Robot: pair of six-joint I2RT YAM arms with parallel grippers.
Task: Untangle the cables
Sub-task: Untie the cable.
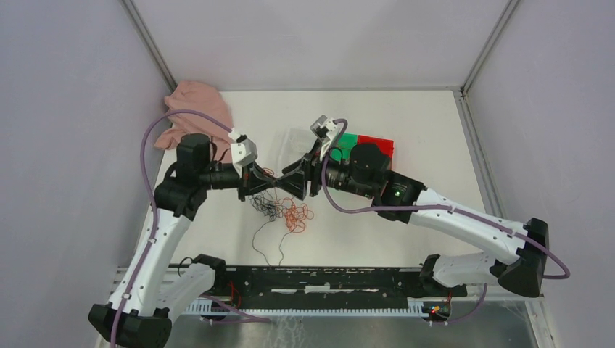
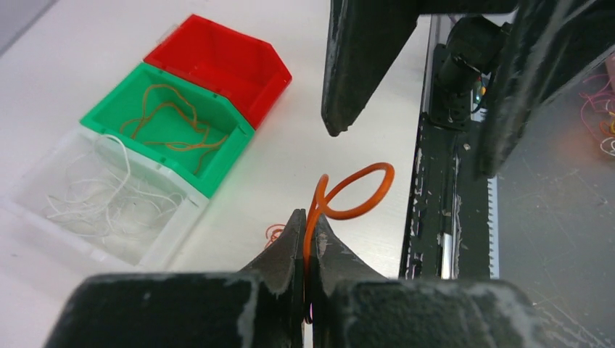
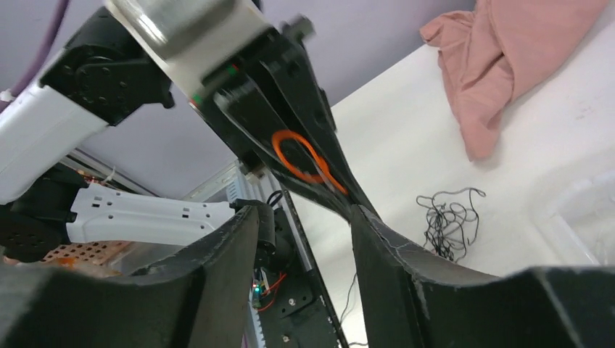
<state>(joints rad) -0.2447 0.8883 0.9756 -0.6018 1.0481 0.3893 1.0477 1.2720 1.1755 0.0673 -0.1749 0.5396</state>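
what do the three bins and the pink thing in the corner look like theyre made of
Red bin and green bin: probably moulded plastic, opaque, with a slight sheen on smooth walls.
Clear bin: likely translucent plastic; its walls are see-through.
Pink cloth: soft matte fabric, judging by its folds and creases.

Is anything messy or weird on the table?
Yes: a crumpled pink cloth lies bunched in the far left corner, and a tangled wad of orange and black cables sprawls near the middle.

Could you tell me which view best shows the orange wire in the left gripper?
Left wrist: the orange wire loops clearly out of the shut left gripper. The right wrist shows only its loop; the top view barely shows it.
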